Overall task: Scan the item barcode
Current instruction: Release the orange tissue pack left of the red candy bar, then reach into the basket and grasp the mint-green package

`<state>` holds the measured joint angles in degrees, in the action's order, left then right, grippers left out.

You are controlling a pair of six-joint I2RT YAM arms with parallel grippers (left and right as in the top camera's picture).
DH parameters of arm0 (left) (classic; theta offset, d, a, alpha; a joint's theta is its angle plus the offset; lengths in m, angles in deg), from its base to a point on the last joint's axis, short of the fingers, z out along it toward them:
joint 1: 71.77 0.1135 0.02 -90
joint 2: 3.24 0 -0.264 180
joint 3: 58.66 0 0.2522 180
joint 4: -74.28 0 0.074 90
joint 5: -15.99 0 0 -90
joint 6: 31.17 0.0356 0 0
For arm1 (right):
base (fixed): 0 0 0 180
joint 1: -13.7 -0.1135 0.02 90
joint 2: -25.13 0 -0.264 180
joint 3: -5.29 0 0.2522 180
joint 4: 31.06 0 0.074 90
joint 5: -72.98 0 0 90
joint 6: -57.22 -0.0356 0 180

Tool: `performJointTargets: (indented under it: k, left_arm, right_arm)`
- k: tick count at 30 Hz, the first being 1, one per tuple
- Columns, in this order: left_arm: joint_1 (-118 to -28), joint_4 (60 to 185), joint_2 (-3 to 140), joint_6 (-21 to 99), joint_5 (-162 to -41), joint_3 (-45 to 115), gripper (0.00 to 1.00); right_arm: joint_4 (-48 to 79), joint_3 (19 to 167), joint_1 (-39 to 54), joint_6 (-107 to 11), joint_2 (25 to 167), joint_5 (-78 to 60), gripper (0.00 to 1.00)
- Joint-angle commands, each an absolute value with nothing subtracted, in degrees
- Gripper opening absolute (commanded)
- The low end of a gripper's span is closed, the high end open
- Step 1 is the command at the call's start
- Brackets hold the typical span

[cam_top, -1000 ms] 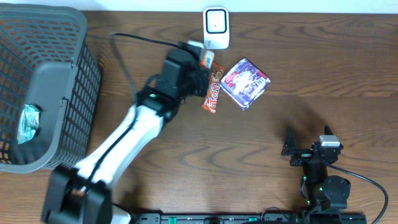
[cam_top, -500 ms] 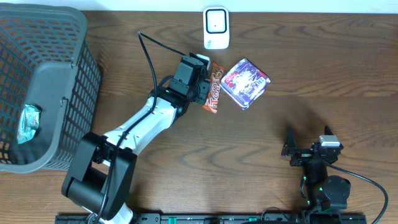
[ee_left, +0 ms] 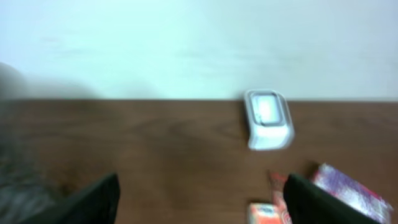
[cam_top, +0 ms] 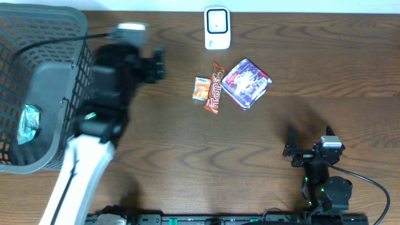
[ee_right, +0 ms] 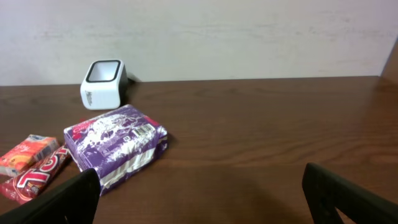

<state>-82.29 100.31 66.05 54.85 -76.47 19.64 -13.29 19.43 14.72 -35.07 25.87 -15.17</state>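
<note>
ok so the white barcode scanner (cam_top: 217,28) sits at the far edge of the desk (cam_top: 325,69), with its dark-rimmed window on top. In front of it, and apart from it, three snacks lie in a little cluster. There's a small orange packet (cam_top: 200,89) on the left, a red and orange candy bar (cam_top: 215,95) in the middle and a purple pack (cam_top: 247,83) on the right. The orange packet lies flat, right up against the left side of the candy bar. The purple pack is just beside the bar's other side, maybe touching, can't really tell. From the right wrist view the purple pack has a white label on top that looks like a barcode. All three are just lying loose on the desk.

The left fingers (cam_top: 154,65) are up over the desk, left of the snacks and next to the grey mesh basket (cam_top: 75,37), well apart from the orange packet. That arm is pretty blurry from overhead, but the left wrist view shows both fingers spread wide with nothing held between them, so released. The basket takes up the far left corner and has a teal wrapper (cam_top: 28,123) lying inside.

The right fingers (cam_top: 307,150) are parked at the near right of the desk, spread wide too and gripping nothing, pointed toward the far edge, right of the purple pack and the scanner
</note>
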Motion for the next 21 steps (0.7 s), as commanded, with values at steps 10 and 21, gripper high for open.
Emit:
performJointTargets:
  k: [10, 21]
  left_arm:
    - [-62.86, 112.46, 55.43, 57.93, -70.85, 20.25, 0.9]
    - [-46.55, 108.09, 62.93, 56.03, -66.88, 20.25, 0.9]
  right_arm:
    - [-13.04, 19.37, 15.0, -34.41, 25.74, -15.17, 0.99]
    - [-13.04, 19.37, 15.0, -34.41, 25.74, -15.17, 0.99]
